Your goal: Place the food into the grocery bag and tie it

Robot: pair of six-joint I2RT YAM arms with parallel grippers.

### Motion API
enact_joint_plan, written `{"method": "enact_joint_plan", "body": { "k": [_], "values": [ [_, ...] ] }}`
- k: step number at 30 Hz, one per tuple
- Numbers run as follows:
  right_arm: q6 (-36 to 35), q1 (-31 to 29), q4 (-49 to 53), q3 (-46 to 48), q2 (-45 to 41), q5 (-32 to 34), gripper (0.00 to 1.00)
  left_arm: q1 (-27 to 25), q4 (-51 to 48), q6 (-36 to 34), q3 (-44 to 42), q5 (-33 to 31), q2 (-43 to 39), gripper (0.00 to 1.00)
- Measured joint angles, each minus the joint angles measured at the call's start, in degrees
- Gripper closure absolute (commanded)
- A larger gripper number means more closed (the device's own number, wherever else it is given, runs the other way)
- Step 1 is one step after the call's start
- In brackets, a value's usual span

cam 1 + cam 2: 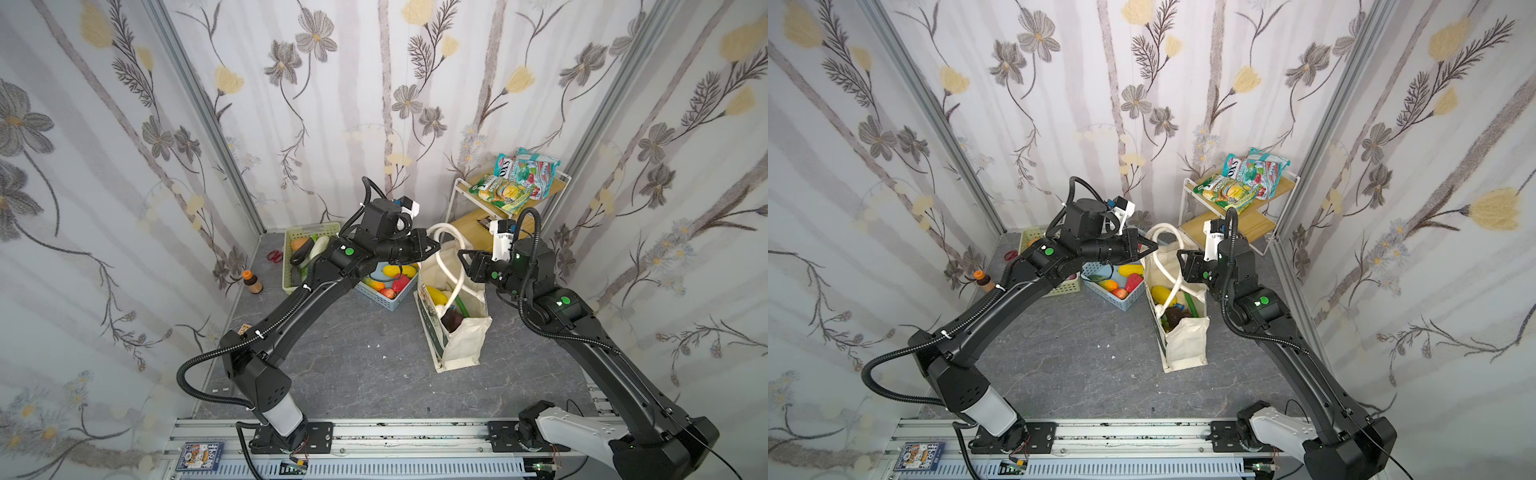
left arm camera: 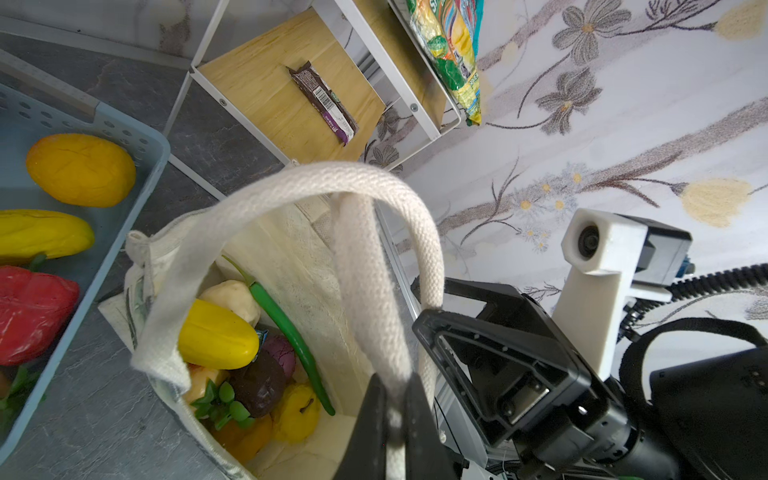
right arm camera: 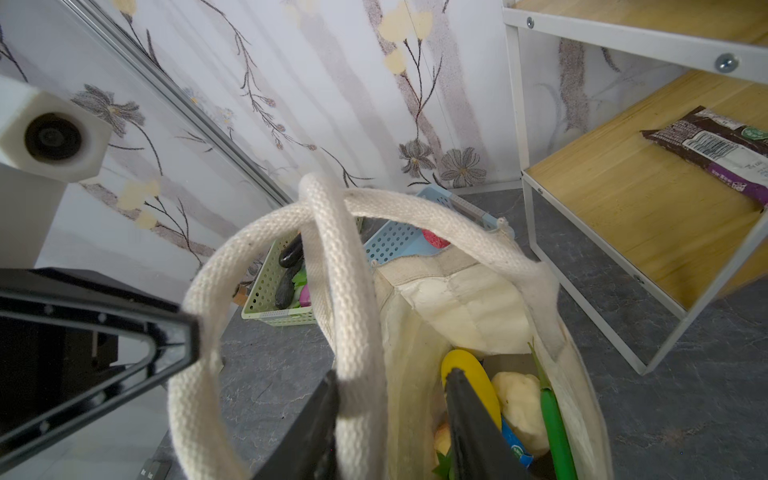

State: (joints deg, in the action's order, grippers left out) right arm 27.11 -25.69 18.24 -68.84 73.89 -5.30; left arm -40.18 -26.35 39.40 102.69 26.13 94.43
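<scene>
Two handles (image 2: 365, 178) cross above bag (image 1: 465, 343) rim; left fingers (image 2: 365, 432) pinch one.

High stereo pair — wrist views close over bag (image 2: 299, 266).

food (image 1: 435, 294) in grocery bag (image 1: 465, 345), basket (image 1: 392, 306) left, shelf (image 1: 467, 226) behind
</scene>
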Motion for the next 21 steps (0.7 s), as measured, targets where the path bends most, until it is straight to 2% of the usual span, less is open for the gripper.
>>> {"method": "enact_joint_plan", "body": {
  "k": [5,10,14,21],
  "values": [
    [-1.64,-1.73,2.49,-3.10,-2.99,1.49,0.44,-0.09,-0.04,-0.02,-0.20,-0.02,-0.02,1.00],
    [-6.43,-5.77,-1.40,-3.30,-7.67,3.63,0.48,-0.09,-0.02,-0.02,-0.07,0.00,0.13,1.00],
    [-10.32,-9.62,-2.71,-3.48,-5.27,4.46,0.49,-0.09,-0.26,-0.02,0.57,0.07,0.33,1.00],
    [-15.87,-13.92,-0.70,-3.80,-0.07,8.79,0.42,-0.09,-0.50,-0.20,0.70,0.24,0.44,1.00]
  ]
}}
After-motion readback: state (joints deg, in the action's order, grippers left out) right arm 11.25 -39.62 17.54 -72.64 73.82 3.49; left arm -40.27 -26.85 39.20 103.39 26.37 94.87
